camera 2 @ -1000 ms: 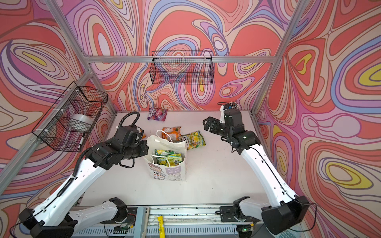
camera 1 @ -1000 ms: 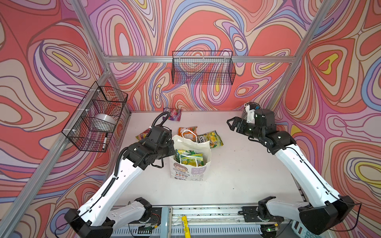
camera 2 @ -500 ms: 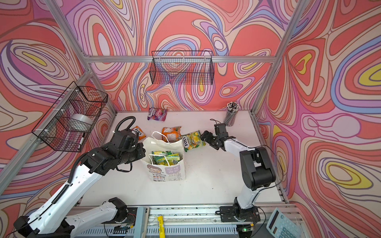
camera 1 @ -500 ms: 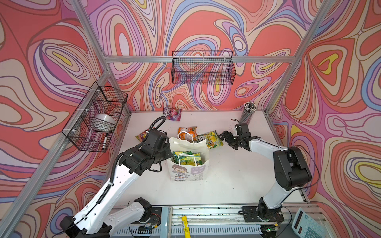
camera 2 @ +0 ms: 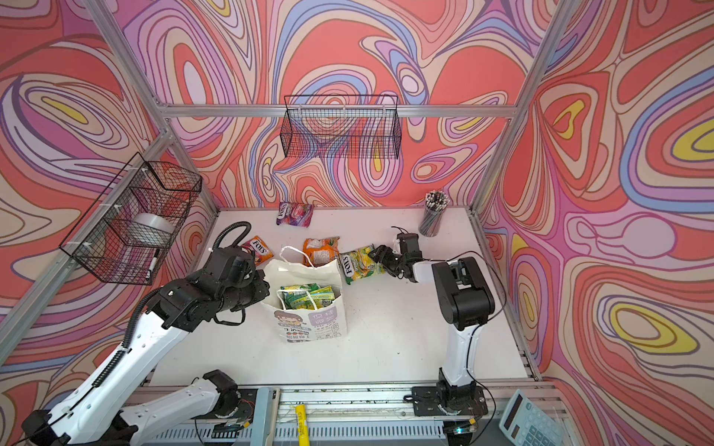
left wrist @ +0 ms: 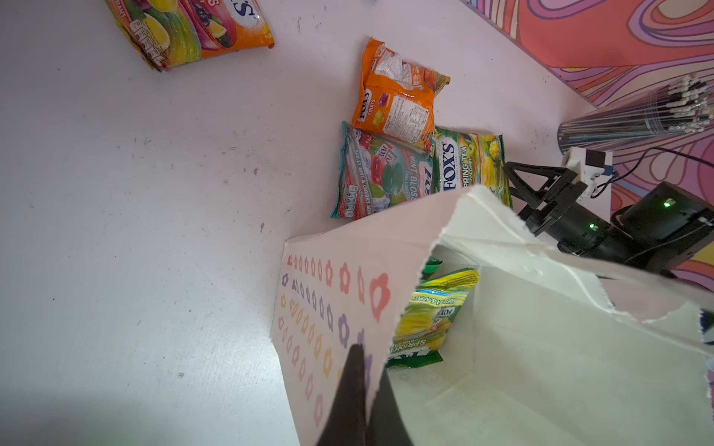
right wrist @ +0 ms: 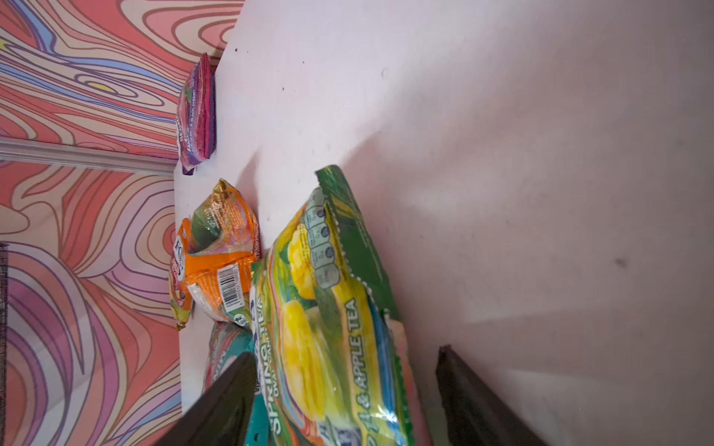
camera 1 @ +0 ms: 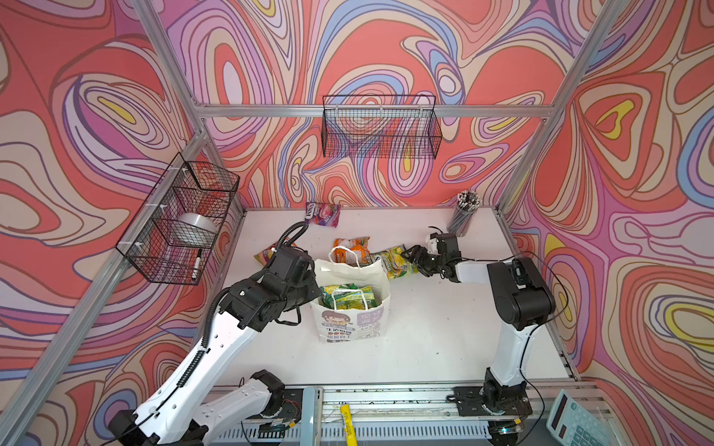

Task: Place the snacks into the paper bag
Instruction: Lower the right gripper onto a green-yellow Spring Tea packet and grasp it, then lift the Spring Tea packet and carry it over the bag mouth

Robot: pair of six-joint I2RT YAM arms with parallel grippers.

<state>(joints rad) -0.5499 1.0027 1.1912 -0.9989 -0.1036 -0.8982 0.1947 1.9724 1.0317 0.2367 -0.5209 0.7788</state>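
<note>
Yellow-green snack packet [camera 2: 361, 264], long axis nine-to-three (two o'clock of paper bag [camera 2: 305, 272]), lies between parted fingers of right gripper [camera 2: 378, 258]; left gripper [left wrist: 367, 367] pinches bag wall.

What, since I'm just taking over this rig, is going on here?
The left gripper is shut on the side wall of the bag, steadying it; green packets are inside. The right gripper has open jaws straddling a yellow-green packet on the table behind the bag, not gripping yet. An orange packet, a teal packet and a purple packet lie outside.

White table [camera 1: 444, 340] carries paper bag [camera 1: 353, 328], loose snacks [camera 1: 394, 260], and seemingly a pen cup [camera 1: 461, 218].
</note>
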